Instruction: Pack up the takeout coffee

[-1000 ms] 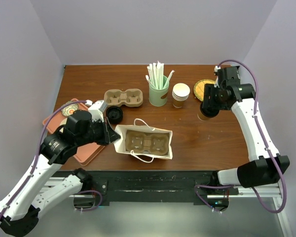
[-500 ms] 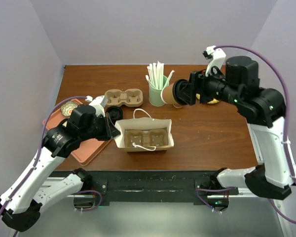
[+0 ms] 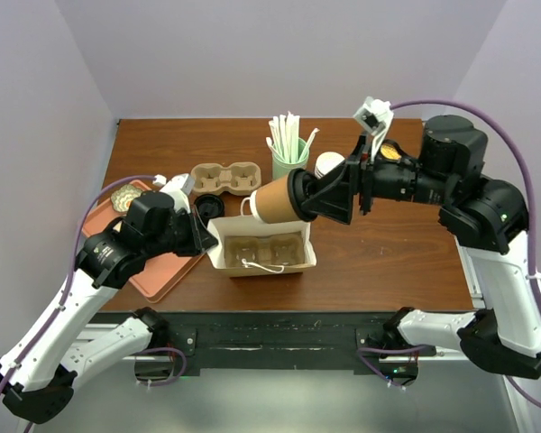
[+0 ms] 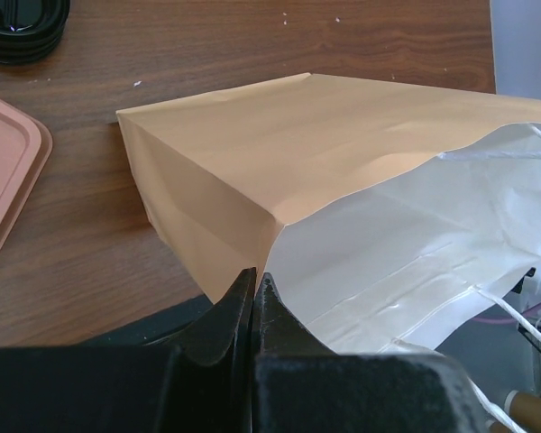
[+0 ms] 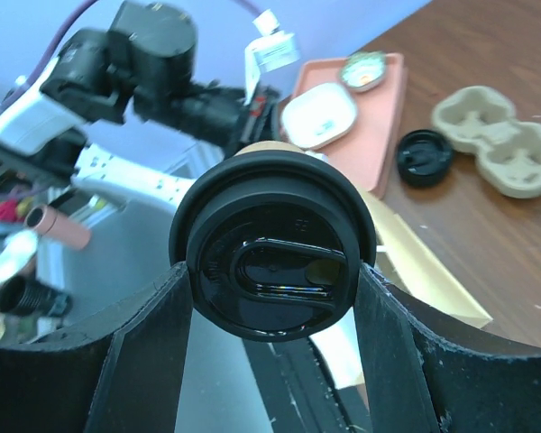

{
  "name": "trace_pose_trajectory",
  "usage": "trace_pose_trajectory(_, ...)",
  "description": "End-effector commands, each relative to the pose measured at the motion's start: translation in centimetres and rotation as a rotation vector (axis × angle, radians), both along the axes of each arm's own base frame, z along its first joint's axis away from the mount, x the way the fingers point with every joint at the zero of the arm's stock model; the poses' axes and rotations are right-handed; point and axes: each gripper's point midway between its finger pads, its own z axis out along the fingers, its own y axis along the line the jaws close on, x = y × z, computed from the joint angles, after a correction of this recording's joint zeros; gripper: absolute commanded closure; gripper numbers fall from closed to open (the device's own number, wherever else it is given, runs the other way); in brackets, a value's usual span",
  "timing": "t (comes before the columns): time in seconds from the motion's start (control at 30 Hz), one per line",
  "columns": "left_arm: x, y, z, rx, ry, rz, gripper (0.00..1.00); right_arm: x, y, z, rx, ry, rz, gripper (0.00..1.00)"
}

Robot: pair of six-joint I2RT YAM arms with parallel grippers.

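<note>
Brown wooden worktop point(image 3: 388, 244), seen from above. A white-lined kraft paper bag point(image 3: 308, 254) stands open-mouthed close to the near edge, a little left of centre, with a pulp two-cup carrier point(image 3: 260, 248) seated inside it. My left gripper point(image 3: 201, 239) is clenched on the bag's left end; in the left wrist view my fingers point(image 4: 252, 298) press together on the folded corner of the paper.

A salmon-pink tray point(image 3: 167, 275) lies along the left edge, towards the near-left corner. A second, loose pulp carrier point(image 3: 225, 178) sits farther back, left of centre. Just right of it, a green holder point(image 3: 290, 171) bristles with wrapped straws point(image 3: 284, 135).

The takeout coffee point(image 3: 272, 200) is off the worktop. My right gripper point(image 3: 298, 197) grasps it on its side in the air, base pointing towards the left edge, above the bag's far rim. In the right wrist view its round black lid point(image 5: 275, 262) faces the camera, a finger point(image 5: 153, 347) clamped on either side.

A stack of white-topped paper cups point(image 3: 329, 164) stands beside the straw holder, partly hidden behind my right arm. A loose black lid point(image 3: 207, 209) rests between the tray and the bag, near the loose carrier.
</note>
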Motion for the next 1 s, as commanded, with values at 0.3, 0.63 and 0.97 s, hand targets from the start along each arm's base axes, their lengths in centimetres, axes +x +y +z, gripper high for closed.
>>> trace_pose_trajectory(0.3,1.2,-0.4,1.3,-0.023,-0.070,0.012,1.00,-2.5,5.3,-2.1,-0.136,-0.119,0.174,0.61)
trace_pose_trajectory(0.63,0.9,-1.7,2.7,-0.083,-0.169,-0.093,1.00,-1.8,7.4,-4.5,-0.306,-0.287,0.159,0.64)
trace_pose_trajectory(0.97,1.2,-2.2,2.8,-0.095,-0.164,-0.098,1.00,-2.6,9.3,-7.9,-0.468,-0.387,0.184,0.63)
